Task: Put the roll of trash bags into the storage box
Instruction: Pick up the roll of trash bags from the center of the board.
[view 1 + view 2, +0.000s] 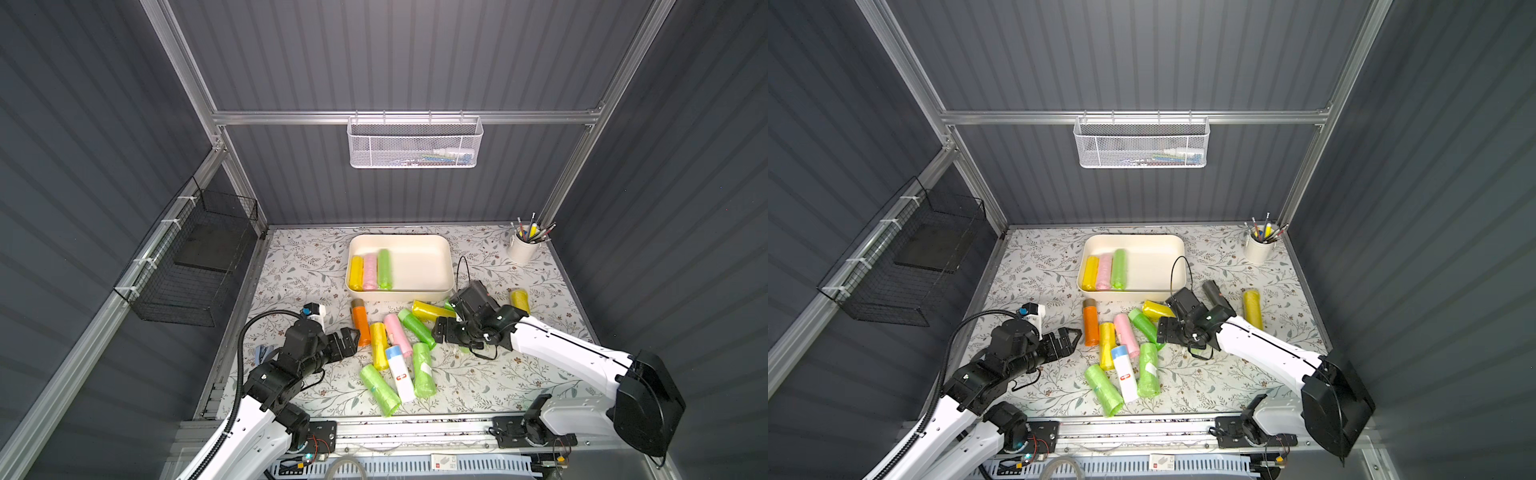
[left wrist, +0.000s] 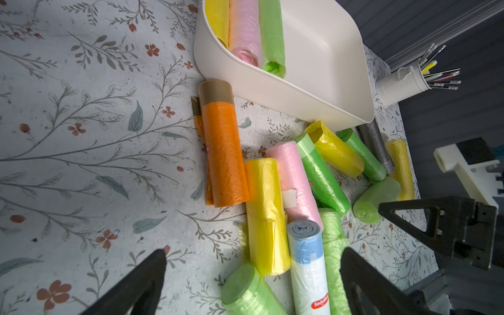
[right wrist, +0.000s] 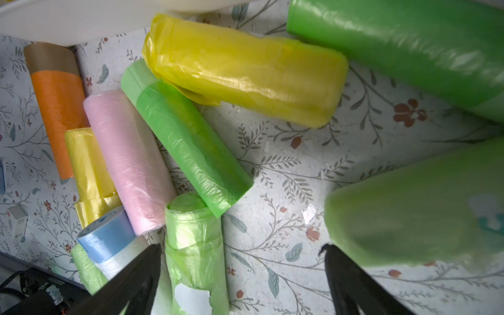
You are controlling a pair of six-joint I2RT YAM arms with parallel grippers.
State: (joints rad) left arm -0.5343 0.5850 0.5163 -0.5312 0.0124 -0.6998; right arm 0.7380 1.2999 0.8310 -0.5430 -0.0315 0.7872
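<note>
The storage box [image 1: 422, 266] sits near the back edge of the counter [image 1: 291, 270], with three rolls [image 1: 370, 272] side by side inside. Loose rolls of trash bags [image 1: 399, 332] lie heaped just in front of it. The left pincer [image 2: 253, 252] and right pincer [image 3: 241, 248] flank the heap, both spread and holding nothing.

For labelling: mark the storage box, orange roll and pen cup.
storage box [image 1: 419, 266]: a top view, bare floor
orange roll [image 1: 361, 328]: a top view, mid-body
pen cup [image 1: 519, 253]: a top view, side wall

Floral-covered table [image 1: 291, 266], in use.
On it: storage box [image 1: 419, 270] rear centre, pen cup [image 1: 523, 249] far corner, trash-bag rolls [image 1: 397, 334] scattered in front.
</note>
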